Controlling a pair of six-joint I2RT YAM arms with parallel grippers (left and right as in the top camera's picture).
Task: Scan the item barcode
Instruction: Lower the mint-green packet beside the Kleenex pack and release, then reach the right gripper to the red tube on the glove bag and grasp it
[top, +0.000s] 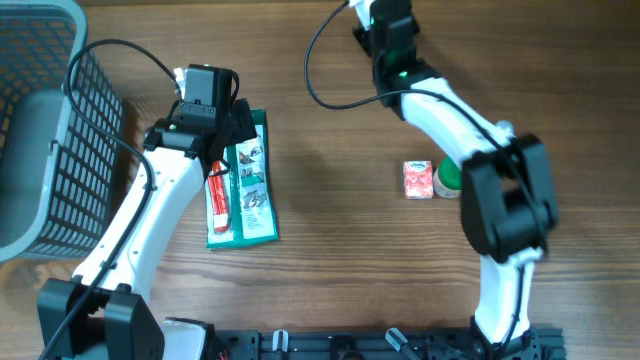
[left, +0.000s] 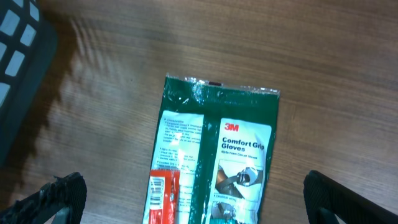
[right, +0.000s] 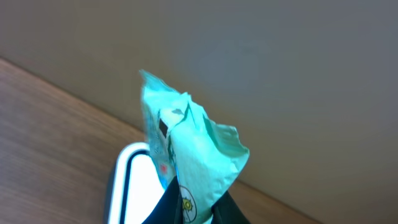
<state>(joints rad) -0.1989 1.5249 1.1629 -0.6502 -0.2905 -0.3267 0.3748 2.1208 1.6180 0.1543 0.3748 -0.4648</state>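
Table (top: 330, 250): brown wood-grain top, fills the overhead view, grain running 9 to 3 o'clock. Right wrist view: plain grey surface (right: 280, 62) beyond the table edge, wall or floor unclear, fills 10 through 4 o'clock. Light even; pale sheen on the wood at 11 o'clock, left wrist view.

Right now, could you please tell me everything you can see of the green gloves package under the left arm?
The gloves package is a flat green plastic pouch with white panels, printed 3M Comfort Grip Gloves. It has a separate red packet lying on one side and a crinkled, sealed top edge. It lies face up, flat on the wooden table, slightly slanted. The left gripper hangs open above it with a finger on either side; they do not touch it.
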